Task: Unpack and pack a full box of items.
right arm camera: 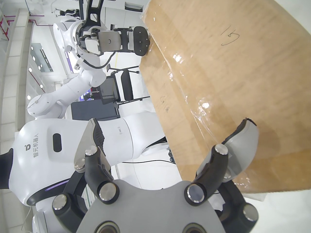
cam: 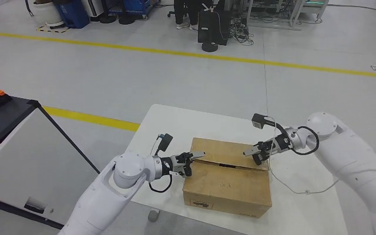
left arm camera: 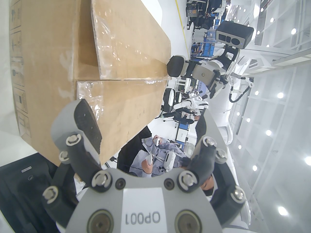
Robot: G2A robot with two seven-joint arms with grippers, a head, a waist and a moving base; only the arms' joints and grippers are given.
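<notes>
The cardboard box (cam: pixel 229 182) sits on the white worktop (cam: pixel 164 123), toward its near side, with an arm at each short end. The left claw (cam: pixel 187 161) is at the box's left end, right at the top edge where the two lid flaps meet. From its own wrist (left arm camera: pixel 143 112) you can see it spread wide, one dark pad (left arm camera: pixel 87 122) lying over the corner of the near flap and the other finger (left arm camera: pixel 204 127) hanging out past the box, gripping nothing. The right claw (cam: pixel 254 153) is at the opposite end, level with the top of the box, and it too is spread wide (right arm camera: pixel 170 124). One finger (right arm camera: pixel 243 134) is up against the cardboard and the other (right arm camera: pixel 94 132) stands clear of it to the side. Looking along the lid from either wrist, the other arm's claw shows at the far end of the box, touching or nearly touching the edge. Shiny clear tape (left arm camera: pixel 145 79) runs along the seam between the flaps, and the far flap (left arm camera: pixel 126 25) rides a little higher than the near one, its cut edge showing. A thin dark gap (cam: pixel 226 165) shows along the seam from above. Beyond the worktop a yellow line (cam: pixel 176 51) crosses the pale floor.
</notes>
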